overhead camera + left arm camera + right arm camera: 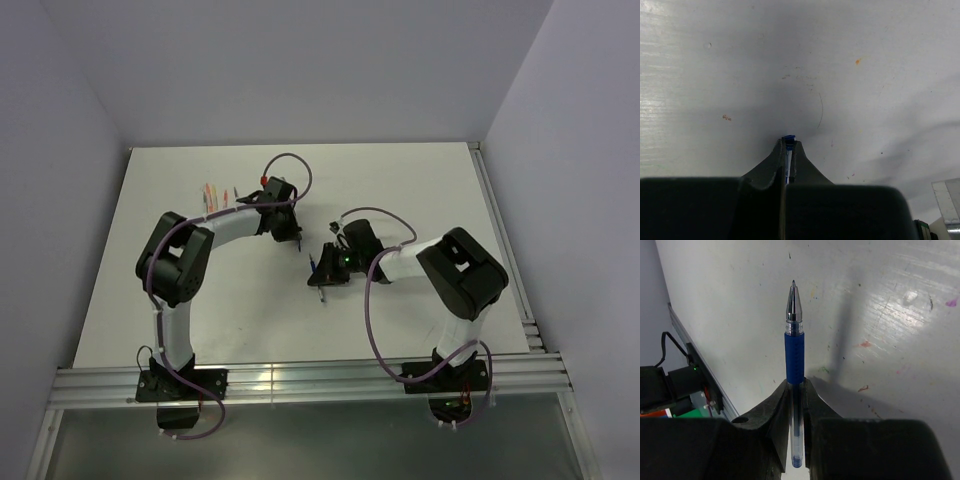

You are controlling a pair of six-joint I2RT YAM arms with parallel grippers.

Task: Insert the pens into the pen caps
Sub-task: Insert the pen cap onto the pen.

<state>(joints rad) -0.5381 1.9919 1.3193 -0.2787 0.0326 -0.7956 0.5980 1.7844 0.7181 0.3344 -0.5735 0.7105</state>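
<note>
Worktop [400, 170], white and stained, with both arms reaching over its middle, their ends near one another but apart.

Left tool [788, 146]: jaws pressed together on a small blue pen cap [788, 137]. Only the cap's end shows past the fingertips, and the rest is hidden between the fingers.

Right tool [795, 387]: jaws partly closed around the clear barrel of a blue pen [794, 352], held lengthwise. The blue grip and bare metal tip project beyond the fingertips, and the rear end shows low between the fingers.

In the overhead view both tools are small dark shapes, and the pen can be made out there, but not the cap with certainty.

Other pens [212, 190]: a small cluster of orange, red and pink sticks on the far left part of the worktop, beyond the left arm. They are too small to count, or to tell pens from caps. A red item [263, 180] beside the left arm's cable cannot be identified.
</note>
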